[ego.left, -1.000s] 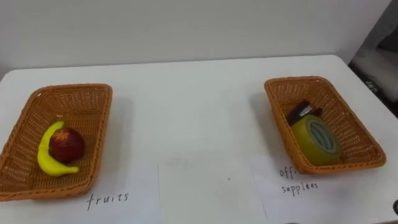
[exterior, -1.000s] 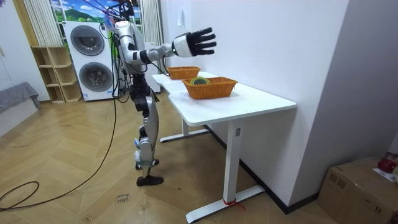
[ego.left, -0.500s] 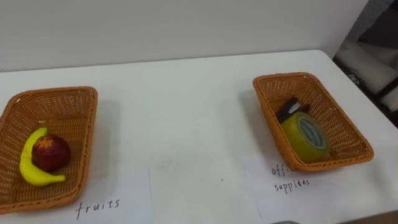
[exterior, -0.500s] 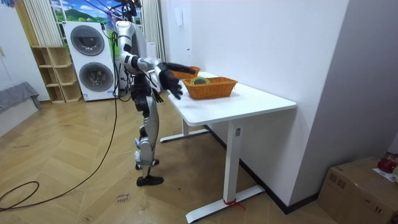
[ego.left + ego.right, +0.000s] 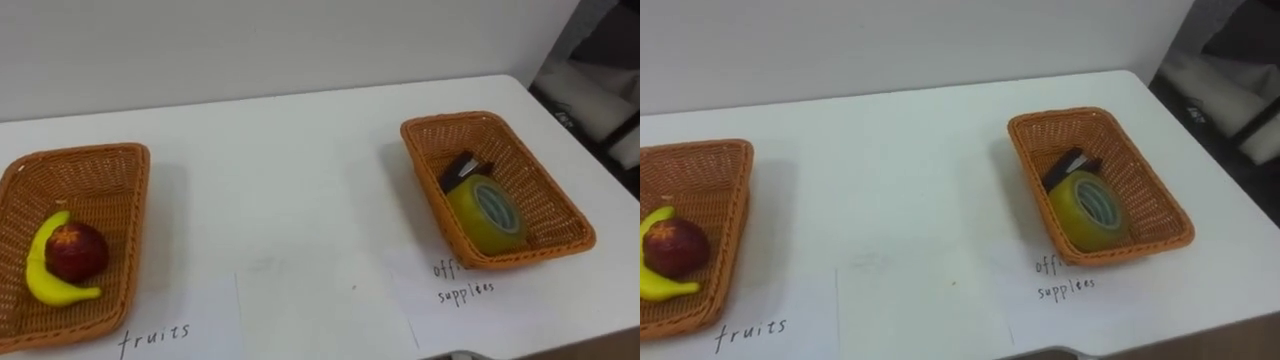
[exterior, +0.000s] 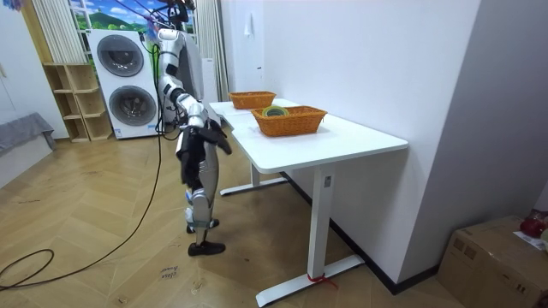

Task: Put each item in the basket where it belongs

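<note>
room view: right hand (image 6: pixel 219 137) is held low, its state cannot be told; tape (image 5: pixel 487 215) seems light and stiff, best pinched across its ring.

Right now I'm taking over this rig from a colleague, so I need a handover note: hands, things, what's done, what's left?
Right hand: hangs low by the table edge in the room view; too small to read its state.
Fruit: banana and apple lie in the left basket.
Office supplies: tape roll and a dark item lie in the right basket.
Done: everything seen is sorted.
Left: probably nothing; check for stray items.
</note>
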